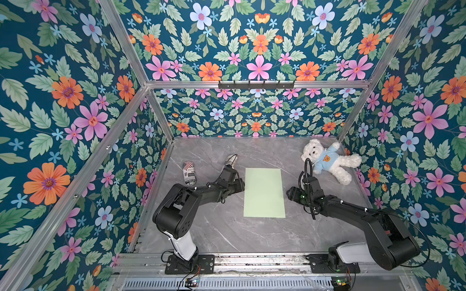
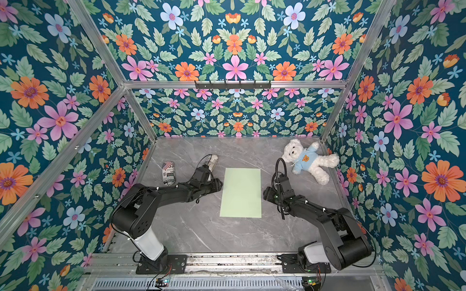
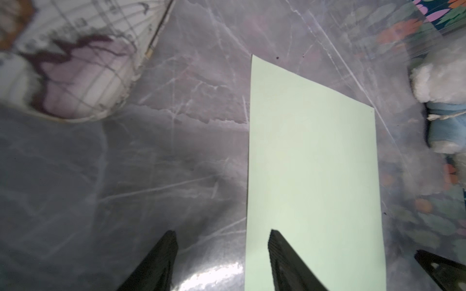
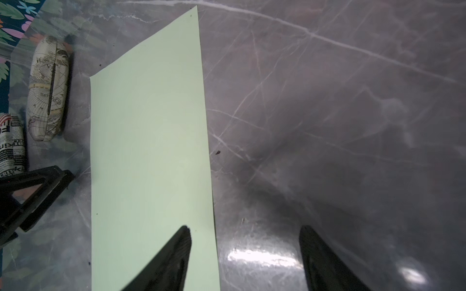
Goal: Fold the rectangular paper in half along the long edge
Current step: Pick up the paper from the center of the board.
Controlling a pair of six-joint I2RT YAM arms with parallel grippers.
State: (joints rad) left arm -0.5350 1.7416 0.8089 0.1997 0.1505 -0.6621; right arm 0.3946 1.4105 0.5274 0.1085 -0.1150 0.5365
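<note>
Rectangular paper (image 1: pixel 264 192) lies flat and unfolded on the desk (image 1: pixel 227 231), between my arms. Left fingers (image 3: pixel 280 252) spread wide across its left long edge, gripping nothing. Right fingers (image 4: pixel 176 252) spread likewise across the right edge. Teddy bear (image 1: pixel 325 158) sits beyond, far right.

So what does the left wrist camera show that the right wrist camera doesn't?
Only the left wrist view shows the teddy bear, white with a blue top. Only the right wrist view shows the newspaper-print case. Both show the green paper lying flat on the marble table and the map-print case. The left claw and the right claw are each open, one finger over the paper.
</note>
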